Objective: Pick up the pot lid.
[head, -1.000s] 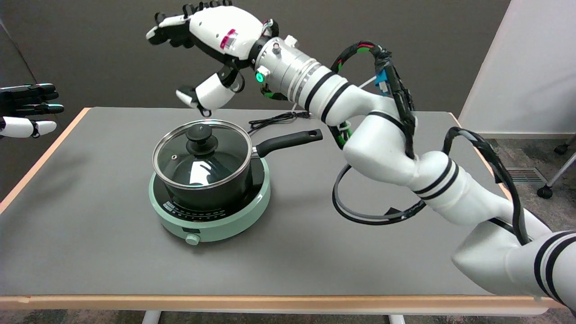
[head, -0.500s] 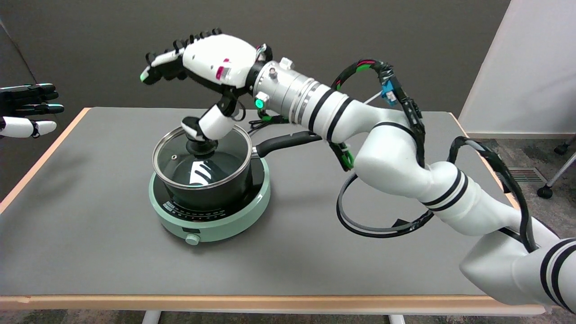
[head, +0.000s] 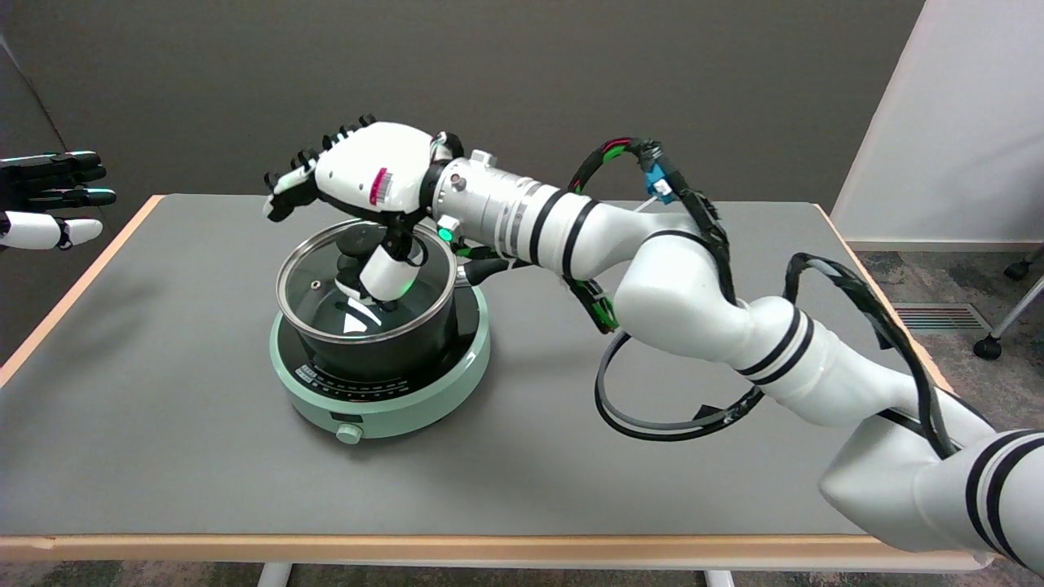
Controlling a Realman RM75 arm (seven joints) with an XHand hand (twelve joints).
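Note:
The glass pot lid [head: 314,295] with a metal rim and black knob [head: 352,246] sits closed on a black pot [head: 391,350]. My right hand [head: 369,169] hovers low right over the lid. Its fingers [head: 287,186] stretch out apart past the knob toward the far left. The thumb [head: 382,275] points down just right of the knob, close to the glass; I cannot tell whether it touches. Nothing is gripped. The hand covers part of the knob's top.
The pot stands on a round mint-green cooker [head: 408,406] on the grey table [head: 204,481]. The pot's black handle [head: 483,267] points right, under my wrist. The idle left hand [head: 49,200] hangs at the far left edge.
My right hand has come down from above the pot. The thumb has dropped from above the knob to beside it, near the glass. The lid has not moved.

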